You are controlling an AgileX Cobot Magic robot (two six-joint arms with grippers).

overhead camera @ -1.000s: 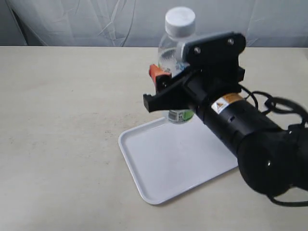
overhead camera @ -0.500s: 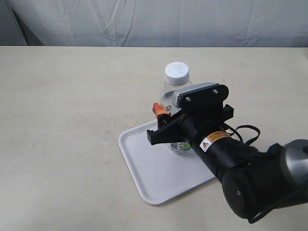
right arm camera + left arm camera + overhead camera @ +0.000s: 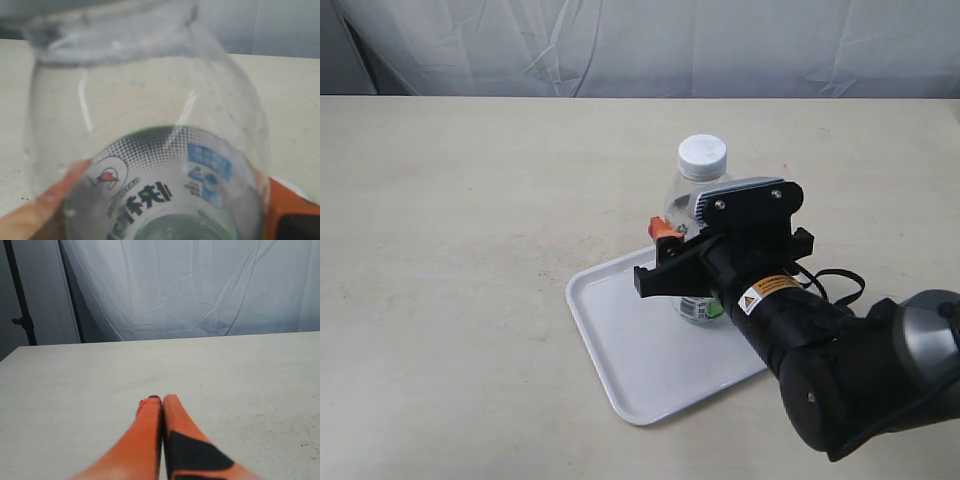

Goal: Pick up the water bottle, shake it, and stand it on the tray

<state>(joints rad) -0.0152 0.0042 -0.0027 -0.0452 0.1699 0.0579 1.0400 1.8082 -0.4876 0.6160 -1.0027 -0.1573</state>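
Observation:
The water bottle (image 3: 688,196) is upright, white cap on top, with its base low over the white tray (image 3: 620,345); I cannot tell if it touches the tray. My right gripper (image 3: 682,240) is shut on the bottle's middle, and one orange fingertip (image 3: 663,230) shows on its left side. In the right wrist view the clear bottle (image 3: 150,125) fills the picture, its white-and-green label with the blue mark between the orange fingers (image 3: 289,209). My left gripper (image 3: 161,400) is shut on nothing, over bare table, and is out of the exterior view.
The tray lies slanted on a beige table (image 3: 450,220), its near corner toward the front edge. A wrinkled white curtain (image 3: 620,45) closes off the back. The right arm's black body (image 3: 820,340) covers the tray's right part.
The right gripper has come down with the bottle from well above the table to the tray, then shifted slightly right. The grip stayed shut.

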